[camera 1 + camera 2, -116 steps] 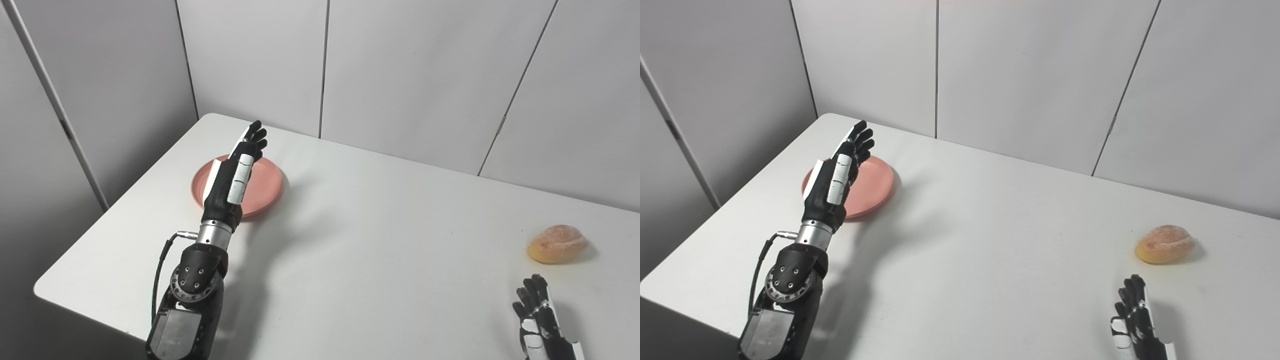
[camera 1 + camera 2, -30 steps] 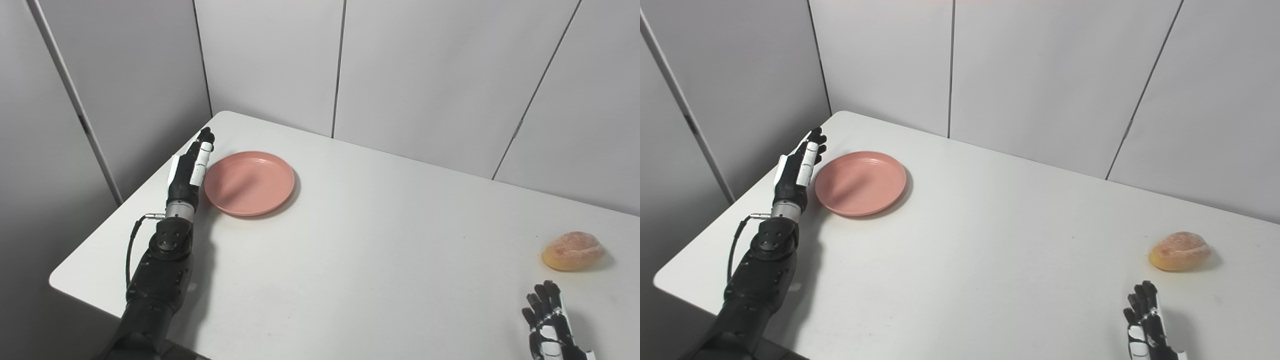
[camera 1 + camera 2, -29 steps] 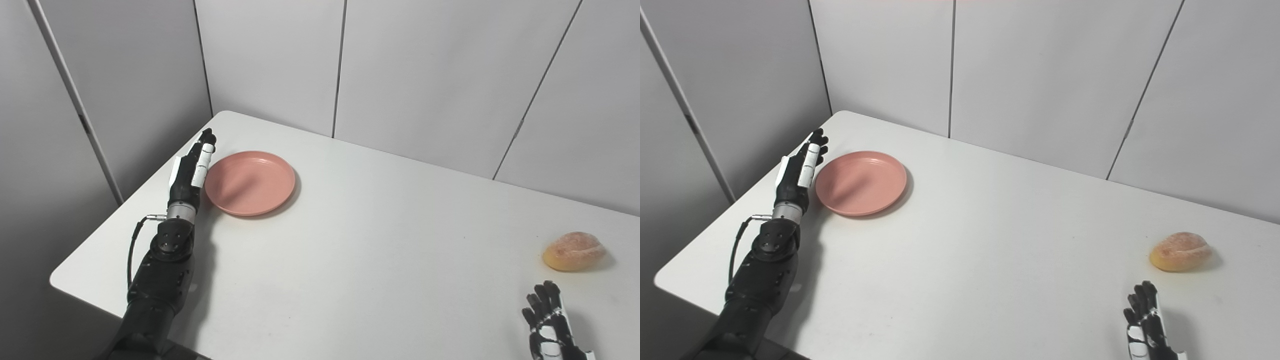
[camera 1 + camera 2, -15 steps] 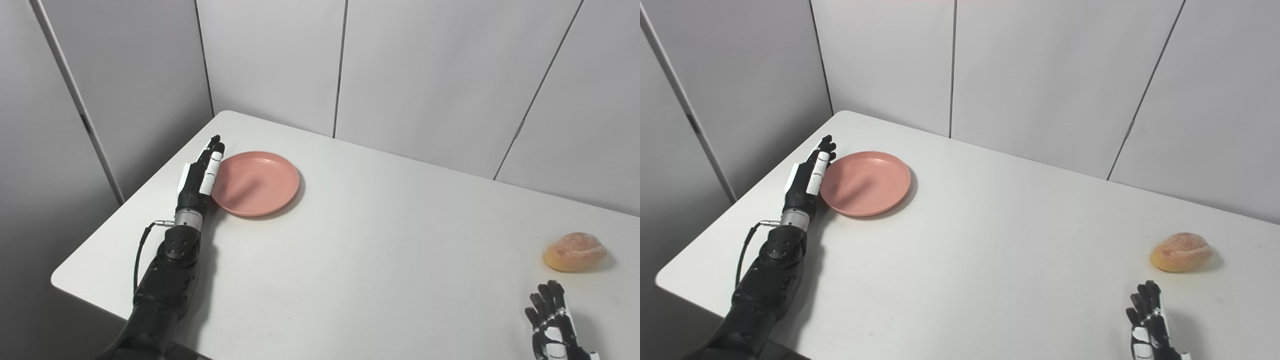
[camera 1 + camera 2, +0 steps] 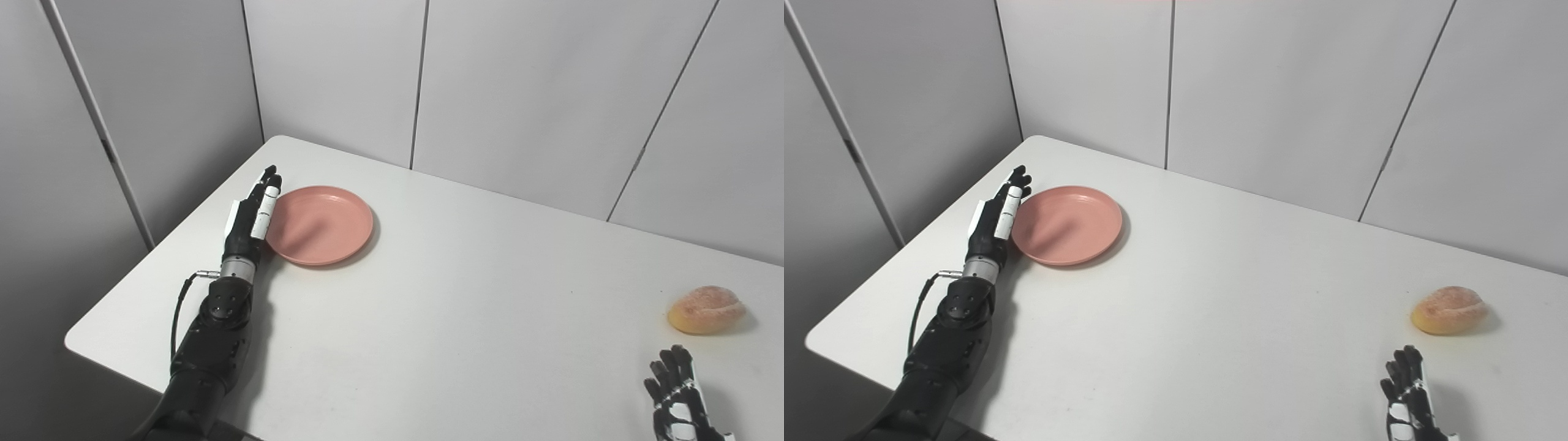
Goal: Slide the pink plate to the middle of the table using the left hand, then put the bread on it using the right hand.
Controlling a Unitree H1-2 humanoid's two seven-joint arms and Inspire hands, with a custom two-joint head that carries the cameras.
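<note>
Plate-slide step is in hand: left hand (image 5: 250, 214), open w/ fingers straight, stands edge-on against the left rim of the pink plate (image 5: 320, 225), which sits near the far-left corner of the counter (image 5: 441, 318). Next move likely needs a steady sideways push toward centre, w/o riding over the low rim. Right hand (image 5: 677, 395) waits open, near the bread (image 5: 705, 310). Plate is round, shallow, smooth, matte; bread an oval, crusty, golden bun.

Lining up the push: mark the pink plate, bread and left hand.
pink plate (image 5: 321, 223), left eye view, centre of its well.
bread (image 5: 705, 310), left eye view, top crust.
left hand (image 5: 250, 217), left eye view, back of hand.
</note>
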